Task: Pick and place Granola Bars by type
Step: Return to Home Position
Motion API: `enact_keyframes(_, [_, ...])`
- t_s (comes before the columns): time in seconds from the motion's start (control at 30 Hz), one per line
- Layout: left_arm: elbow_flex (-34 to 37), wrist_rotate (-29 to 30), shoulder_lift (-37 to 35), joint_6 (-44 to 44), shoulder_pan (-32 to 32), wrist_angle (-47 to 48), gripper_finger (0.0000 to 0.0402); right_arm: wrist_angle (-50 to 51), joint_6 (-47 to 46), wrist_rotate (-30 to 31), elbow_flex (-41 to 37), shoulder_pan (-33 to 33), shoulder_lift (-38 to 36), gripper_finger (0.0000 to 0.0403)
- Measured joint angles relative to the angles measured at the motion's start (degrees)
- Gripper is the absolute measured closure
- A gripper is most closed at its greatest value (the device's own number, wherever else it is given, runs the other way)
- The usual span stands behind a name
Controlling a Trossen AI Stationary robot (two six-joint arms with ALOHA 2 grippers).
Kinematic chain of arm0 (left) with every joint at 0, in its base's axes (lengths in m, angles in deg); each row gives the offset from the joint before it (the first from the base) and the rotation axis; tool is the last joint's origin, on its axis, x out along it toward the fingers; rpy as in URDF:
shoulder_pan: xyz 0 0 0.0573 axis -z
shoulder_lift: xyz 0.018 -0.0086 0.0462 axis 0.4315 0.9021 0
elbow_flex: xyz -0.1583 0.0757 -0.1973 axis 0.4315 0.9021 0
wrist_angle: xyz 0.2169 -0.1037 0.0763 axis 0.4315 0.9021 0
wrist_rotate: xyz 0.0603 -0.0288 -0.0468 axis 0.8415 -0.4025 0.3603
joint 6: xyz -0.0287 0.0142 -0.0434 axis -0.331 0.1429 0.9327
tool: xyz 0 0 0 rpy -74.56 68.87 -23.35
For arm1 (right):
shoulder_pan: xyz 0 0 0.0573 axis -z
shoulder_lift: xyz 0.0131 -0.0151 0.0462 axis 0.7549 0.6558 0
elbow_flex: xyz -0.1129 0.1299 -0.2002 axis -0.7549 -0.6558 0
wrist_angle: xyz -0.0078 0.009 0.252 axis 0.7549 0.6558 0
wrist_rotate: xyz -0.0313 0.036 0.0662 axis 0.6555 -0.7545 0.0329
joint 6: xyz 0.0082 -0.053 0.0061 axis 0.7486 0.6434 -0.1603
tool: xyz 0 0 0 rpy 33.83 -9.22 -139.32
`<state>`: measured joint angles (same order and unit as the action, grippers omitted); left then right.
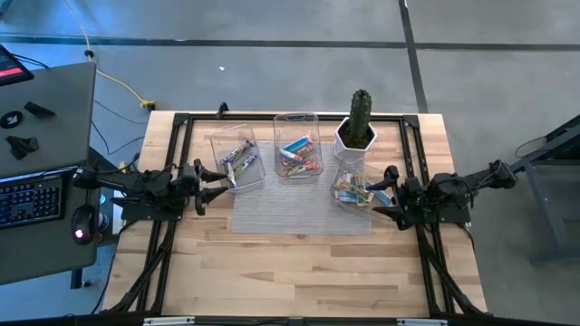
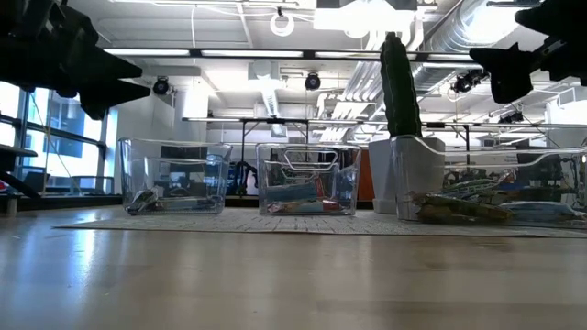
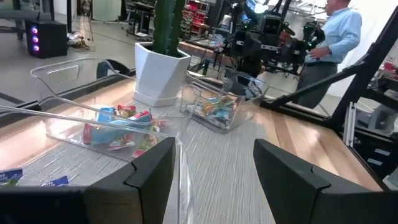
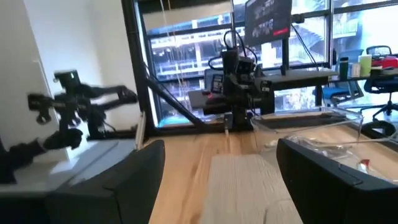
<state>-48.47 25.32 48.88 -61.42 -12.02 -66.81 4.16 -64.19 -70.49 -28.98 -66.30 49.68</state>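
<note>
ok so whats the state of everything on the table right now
left gripper: open, empty
right gripper: open, empty
left bin: upright, holding granola bars
middle bin: upright, holding granola bars
right bin: upright, holding granola bars
cactus: upright in white pot

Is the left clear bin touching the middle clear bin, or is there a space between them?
Apart. The low view shows an open gap between the left bin and the middle bin; the high view agrees.
</note>
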Motion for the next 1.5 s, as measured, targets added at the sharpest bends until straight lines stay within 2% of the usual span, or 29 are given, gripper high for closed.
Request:
enact_keyframes(0.23, [0.0, 0.0, 0.0, 0.0, 0.0, 0.0, 0.0188, 5.4, -0.4, 2.2, 0.0, 0.0, 0.0, 0.0109])
enact_keyframes(1.5, [0.0, 0.0, 0.0, 0.1, 0.0, 0.2, 0.0188, 5.5, -1.3, 2.8, 0.1, 0.0, 0.0, 0.0109])
